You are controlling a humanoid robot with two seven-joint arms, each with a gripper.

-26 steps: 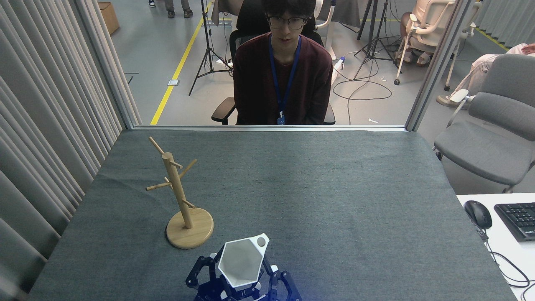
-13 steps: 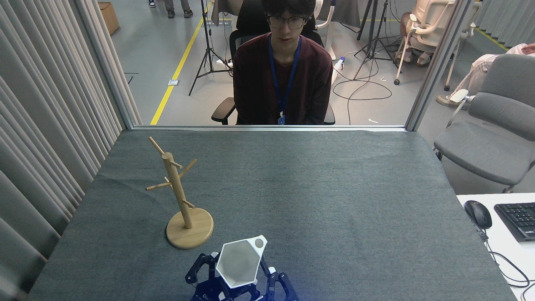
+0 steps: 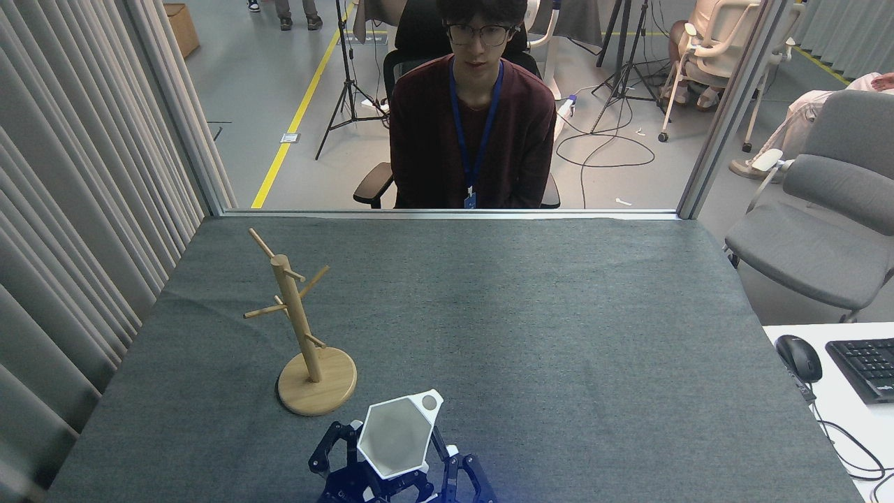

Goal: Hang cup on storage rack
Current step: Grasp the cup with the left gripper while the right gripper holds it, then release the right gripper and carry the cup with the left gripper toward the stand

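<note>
The white hexagonal cup (image 3: 393,434) is held at the table's near edge, mouth facing up toward me, its pierced rim tab (image 3: 431,402) pointing to the far right. My left gripper (image 3: 394,457) comes up from the bottom edge and is shut on the cup, dark fingers (image 3: 328,450) showing on either side of it. The cup's lower body is hidden behind its own mouth. The wooden storage rack (image 3: 307,335) stands upright to the cup's far left on its round base (image 3: 318,391), with several thin pegs, apart from the cup. My right gripper is at the cup too.
A grey cloth covers the table (image 3: 524,328). A person (image 3: 471,119) sits just past the far edge, facing me. Curtains (image 3: 70,209) run along the left side. A side desk with a mouse (image 3: 798,358) and a keyboard (image 3: 866,367) is at the right.
The cup and the gripper holding it have shifted slightly left, toward the rack's side, and the cup's mouth has turned a little. The rack has not moved.
</note>
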